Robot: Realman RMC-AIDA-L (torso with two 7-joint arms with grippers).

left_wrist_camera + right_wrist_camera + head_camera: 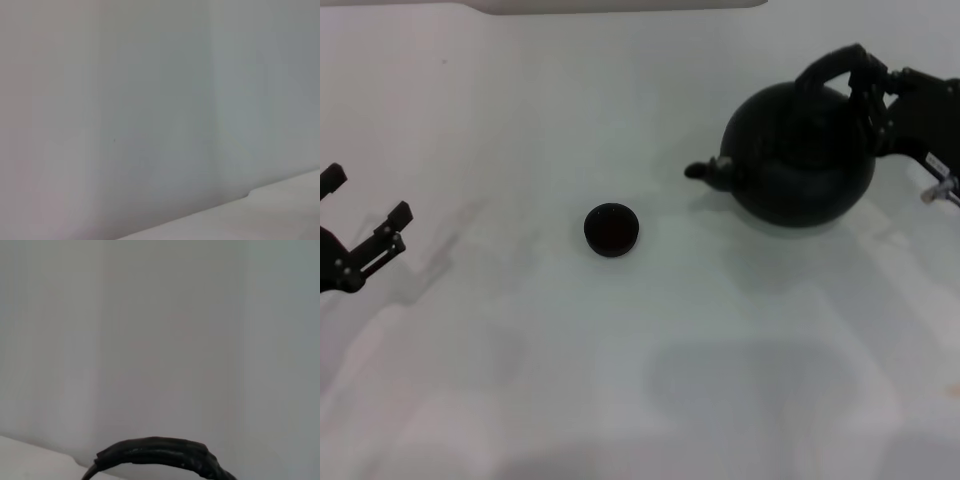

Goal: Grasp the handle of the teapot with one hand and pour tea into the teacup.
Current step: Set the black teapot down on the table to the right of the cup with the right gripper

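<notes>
The round black teapot [800, 160] is held just above the white table at the right, its short spout [705, 171] pointing left toward the teacup. The small black teacup [612, 229] sits near the table's middle, apart from the pot. My right gripper [870, 88] is at the right end of the arched handle [825, 68], reaching in from the right edge. The right wrist view shows the top of the handle [160, 452] close below the camera. My left gripper [365, 200] hangs open at the far left, holding nothing.
The white table [620, 380] spreads wide in front of and behind the cup. A pale edge [620, 6] runs along the far side. The left wrist view shows only a plain white surface [150, 125].
</notes>
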